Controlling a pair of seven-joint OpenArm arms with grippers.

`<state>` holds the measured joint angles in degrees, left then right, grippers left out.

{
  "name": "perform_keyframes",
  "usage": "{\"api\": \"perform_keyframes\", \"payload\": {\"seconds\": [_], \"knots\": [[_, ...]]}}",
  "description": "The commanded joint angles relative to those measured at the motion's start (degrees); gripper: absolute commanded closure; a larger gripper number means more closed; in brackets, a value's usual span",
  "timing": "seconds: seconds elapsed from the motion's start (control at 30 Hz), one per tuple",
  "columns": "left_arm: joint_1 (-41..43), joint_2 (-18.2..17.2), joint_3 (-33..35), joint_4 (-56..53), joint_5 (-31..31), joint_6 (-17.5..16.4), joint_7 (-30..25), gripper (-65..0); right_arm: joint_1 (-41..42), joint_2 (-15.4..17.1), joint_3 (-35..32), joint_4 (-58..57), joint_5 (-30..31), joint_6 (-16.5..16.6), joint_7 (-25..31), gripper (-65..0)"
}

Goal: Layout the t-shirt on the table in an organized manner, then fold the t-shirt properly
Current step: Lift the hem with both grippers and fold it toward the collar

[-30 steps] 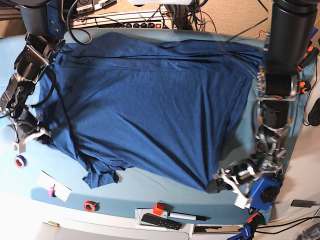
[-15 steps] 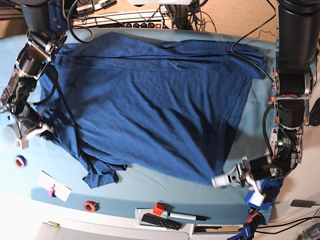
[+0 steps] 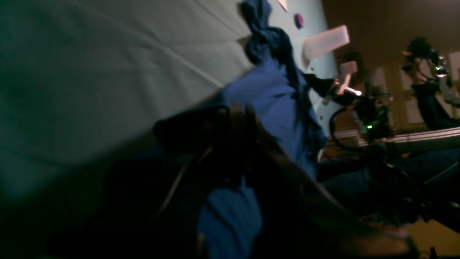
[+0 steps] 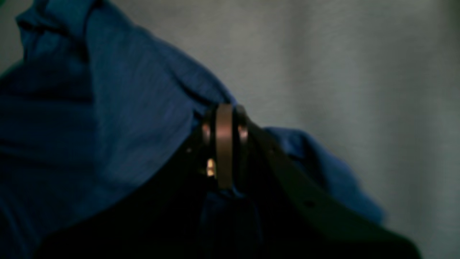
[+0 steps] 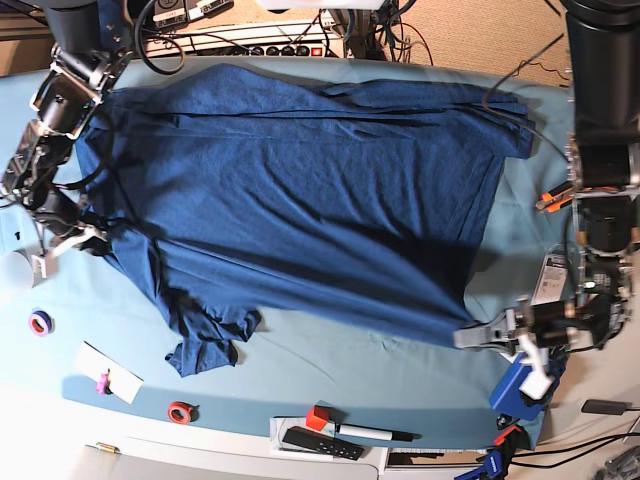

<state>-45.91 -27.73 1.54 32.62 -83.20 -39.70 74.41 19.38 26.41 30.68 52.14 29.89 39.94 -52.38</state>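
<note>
Beyond the far edge, a power strip (image 5: 262, 47) and tangled cables (image 5: 385, 30) cover tan floor (image 5: 470, 30).

- My table (image 5: 330, 375) wears a smooth light teal cloth with a white strip along its near edge.
- The navy t-shirt (image 5: 300, 200) lies spread across most of it, one sleeve bunched near the front.
- Purple tape roll (image 5: 40, 322), white card (image 5: 108, 372) and red tape roll (image 5: 180, 411) lie front-left.
- Black remote (image 5: 322, 442) and marker (image 5: 372, 433) rest at the edge.
</note>
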Motion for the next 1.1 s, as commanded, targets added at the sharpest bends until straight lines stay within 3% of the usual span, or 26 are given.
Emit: {"api": "perform_keyframes", "payload": {"seconds": [0.0,0.27,0.43,0.63,0.83,1.07], "knots": [[-2.36,-1.75,-0.22,0.94,-1.80,-0.30,-0.94,0.0,1.25,1.88,0.17,1.11,0.83,0.06,0.63,0.0],[-2.34,-6.25,-0.22,0.94,-1.80,-0.30,0.79,0.0,1.22,2.32,2.58,1.11,14.45,0.06,-9.14,0.0],[-2.32,-7.58,-0.22,0.94,-1.80,-0.30,2.80,0.0,0.04,2.34,4.85,1.11,19.54,0.06,-13.90,0.0],[-1.33,-7.85,-0.22,0.94,-1.80,-0.30,5.59,0.0,-4.74,2.36,5.07,1.11,24.17,0.06,-15.10,0.0],[2.62,-7.87,-0.22,1.05,-1.80,-0.30,5.59,0.0,-7.34,3.15,5.53,1.14,24.59,0.06,-15.19,0.0],[6.10,-8.24,-0.22,1.09,-1.80,0.07,5.59,0.0,-7.30,4.07,14.49,1.14,28.68,0.06,-18.03,0.0]]}}
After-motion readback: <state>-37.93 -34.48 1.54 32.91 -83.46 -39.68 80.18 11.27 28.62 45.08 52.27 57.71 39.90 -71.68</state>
